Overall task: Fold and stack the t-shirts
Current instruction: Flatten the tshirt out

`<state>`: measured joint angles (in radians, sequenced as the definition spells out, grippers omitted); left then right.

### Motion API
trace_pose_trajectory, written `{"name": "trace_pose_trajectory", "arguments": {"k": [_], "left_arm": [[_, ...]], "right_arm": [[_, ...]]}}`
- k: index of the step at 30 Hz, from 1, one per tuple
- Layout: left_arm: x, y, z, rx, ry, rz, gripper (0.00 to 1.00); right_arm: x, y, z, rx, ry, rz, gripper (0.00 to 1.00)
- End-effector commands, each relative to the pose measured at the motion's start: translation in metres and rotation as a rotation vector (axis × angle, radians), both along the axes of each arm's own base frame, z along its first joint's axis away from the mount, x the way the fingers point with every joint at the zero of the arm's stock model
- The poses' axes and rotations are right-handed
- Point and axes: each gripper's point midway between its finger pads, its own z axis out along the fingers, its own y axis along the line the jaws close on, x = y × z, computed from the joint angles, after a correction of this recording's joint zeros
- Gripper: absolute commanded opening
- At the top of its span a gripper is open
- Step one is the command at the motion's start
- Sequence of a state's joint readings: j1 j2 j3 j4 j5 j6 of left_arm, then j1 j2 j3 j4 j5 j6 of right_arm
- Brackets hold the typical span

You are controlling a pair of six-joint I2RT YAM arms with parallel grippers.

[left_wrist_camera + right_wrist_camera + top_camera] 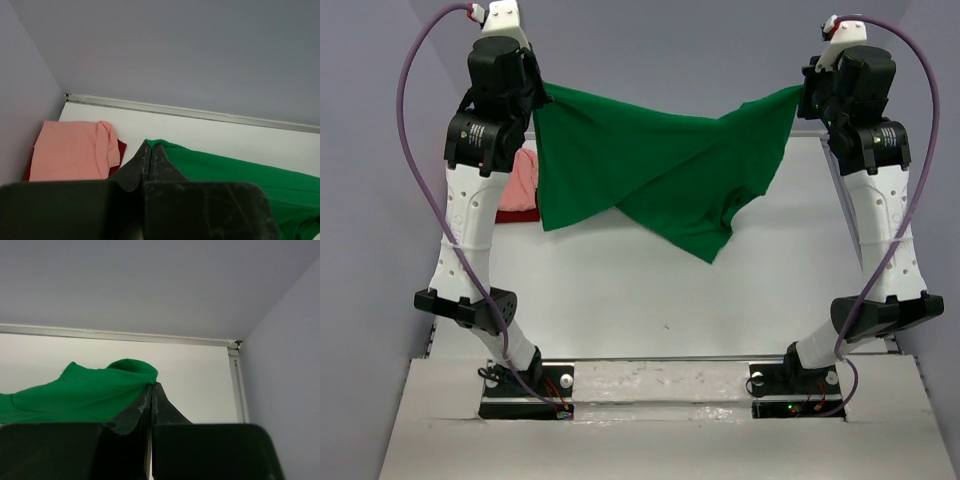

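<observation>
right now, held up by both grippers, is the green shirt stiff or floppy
Likely very floppy: the green shirt sags and twists between the left gripper and right gripper. Probably light, since two small edge pinches carry it. It may well bunch when lowered.

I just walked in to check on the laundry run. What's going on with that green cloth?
Both arms are holding the green t-shirt up in the air, stretched between them. The left gripper is shut on one edge of it and the right gripper is shut on the opposite edge. The shirt sags and twists over the table and is not yet folded. At the far left of the table, the salmon pink t-shirt lies on top of the dark red t-shirt.
</observation>
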<state>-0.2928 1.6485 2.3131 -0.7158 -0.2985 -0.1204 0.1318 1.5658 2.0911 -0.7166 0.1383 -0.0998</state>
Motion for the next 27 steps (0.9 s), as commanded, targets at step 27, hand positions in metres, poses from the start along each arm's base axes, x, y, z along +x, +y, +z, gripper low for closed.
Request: {"name": "trace_pose_trajectory", "arguments": {"k": [27], "left_arm": [[-0.015,-0.011,0.055,-0.051,-0.170,-0.114,0.00]], "right_arm": [[-0.103,0.072,0.134,0.065,-0.336,0.480,0.00]]}}
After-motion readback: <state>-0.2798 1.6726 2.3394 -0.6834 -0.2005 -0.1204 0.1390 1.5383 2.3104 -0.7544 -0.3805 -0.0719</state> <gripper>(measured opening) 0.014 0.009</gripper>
